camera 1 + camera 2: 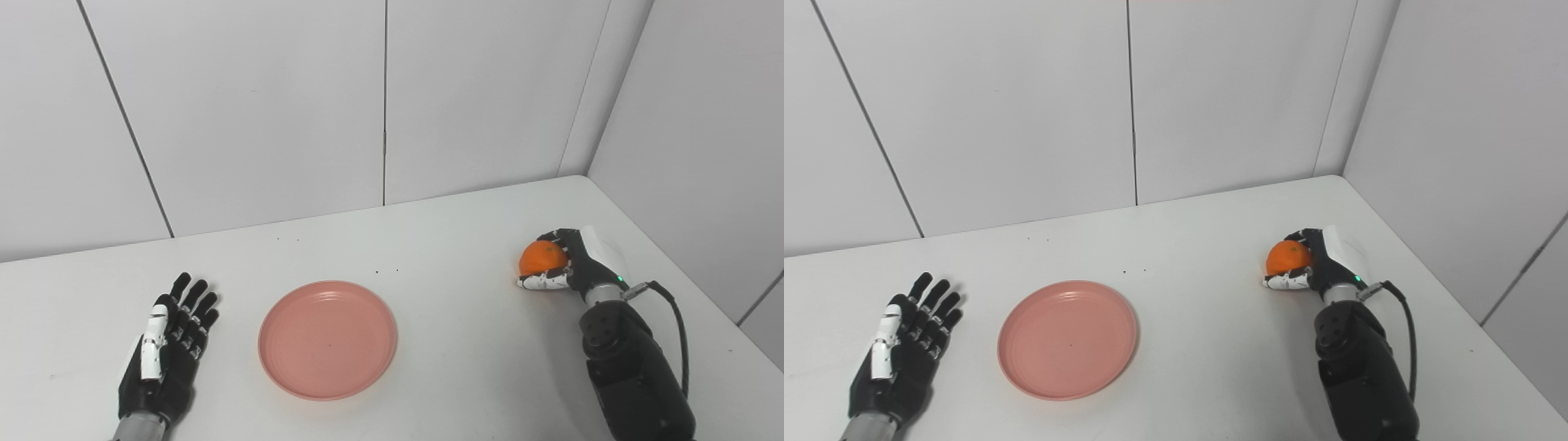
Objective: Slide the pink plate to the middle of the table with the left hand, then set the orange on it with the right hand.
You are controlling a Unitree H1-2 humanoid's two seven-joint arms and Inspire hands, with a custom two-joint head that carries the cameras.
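The pink plate (327, 339) lies flat near the table's front centre, with nothing on it. My left hand (166, 348) rests flat on the table just left of the plate, fingers spread and open, not touching it. Far to the right, my right hand (566, 264) is shut on the orange (541, 257), its fingers curled over the top and its thumb under the fruit's near side. The orange is low over the table; I cannot tell whether it still touches the surface.
The white table (465, 318) runs back to grey wall panels and ends at a right side wall close behind the right hand. A black cable (677, 318) loops off the right forearm. A few dark specks (386, 271) lie behind the plate.
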